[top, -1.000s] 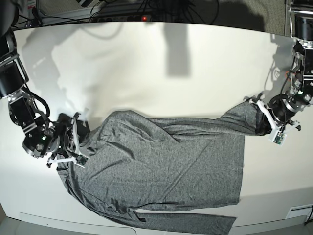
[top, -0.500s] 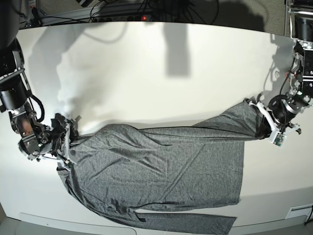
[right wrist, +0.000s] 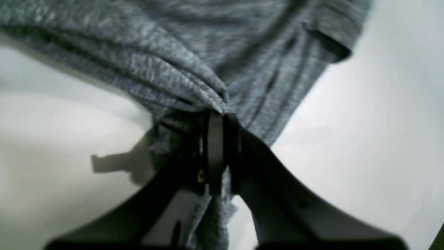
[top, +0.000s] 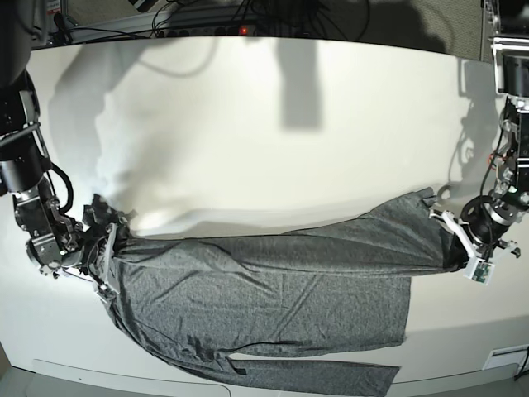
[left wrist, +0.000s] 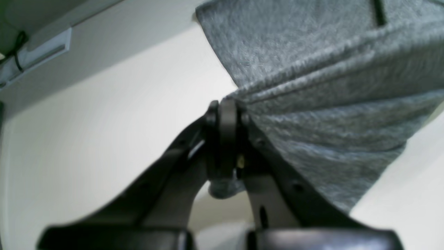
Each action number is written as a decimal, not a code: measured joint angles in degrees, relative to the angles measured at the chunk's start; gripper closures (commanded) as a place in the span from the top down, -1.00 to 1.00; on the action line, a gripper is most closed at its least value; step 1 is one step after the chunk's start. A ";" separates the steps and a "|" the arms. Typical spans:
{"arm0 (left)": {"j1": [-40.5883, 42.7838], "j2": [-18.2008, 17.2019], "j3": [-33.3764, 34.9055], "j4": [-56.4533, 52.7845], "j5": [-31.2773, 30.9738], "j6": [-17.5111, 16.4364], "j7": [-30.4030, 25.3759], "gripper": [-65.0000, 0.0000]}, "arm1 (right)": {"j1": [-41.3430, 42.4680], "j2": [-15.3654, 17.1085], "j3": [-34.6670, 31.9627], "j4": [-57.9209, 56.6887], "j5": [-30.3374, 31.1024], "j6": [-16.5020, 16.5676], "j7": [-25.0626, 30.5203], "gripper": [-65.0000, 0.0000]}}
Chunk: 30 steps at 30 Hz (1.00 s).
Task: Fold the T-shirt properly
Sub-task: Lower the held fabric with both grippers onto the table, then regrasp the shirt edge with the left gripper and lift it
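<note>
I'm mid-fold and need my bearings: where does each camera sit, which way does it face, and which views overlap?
Base: high above the table, looking down on the T-shirt stretched between both arms.
Left wrist: on the left arm, looking along the left gripper, shut on the T-shirt.
Right wrist: on the right arm, looking along the right gripper, shut on the T-shirt.
Shared: base shows both grips, left gripper on its right, right gripper on its left.

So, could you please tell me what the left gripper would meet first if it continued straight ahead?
The left gripper, already shut on it, would push straight into the speckled heather-grey knit T-shirt.
</note>
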 measured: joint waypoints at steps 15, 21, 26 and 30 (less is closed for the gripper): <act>0.37 0.15 0.00 -4.35 0.24 0.04 -0.87 -1.00 | 1.97 -0.92 0.00 -3.48 0.00 2.38 0.74 -1.00; 0.39 -0.09 -0.11 -4.35 0.66 0.70 -0.35 -0.30 | 2.86 -0.22 0.00 -3.56 -2.78 0.52 1.40 -0.60; 0.37 -0.13 -0.11 -4.35 0.52 0.63 4.42 -0.26 | 5.77 0.96 0.02 -3.78 0.33 0.39 0.74 -0.26; 0.37 -0.28 -0.15 -4.35 -6.36 0.74 8.04 -0.26 | 7.65 1.53 0.02 -3.76 9.55 2.84 -3.28 -0.26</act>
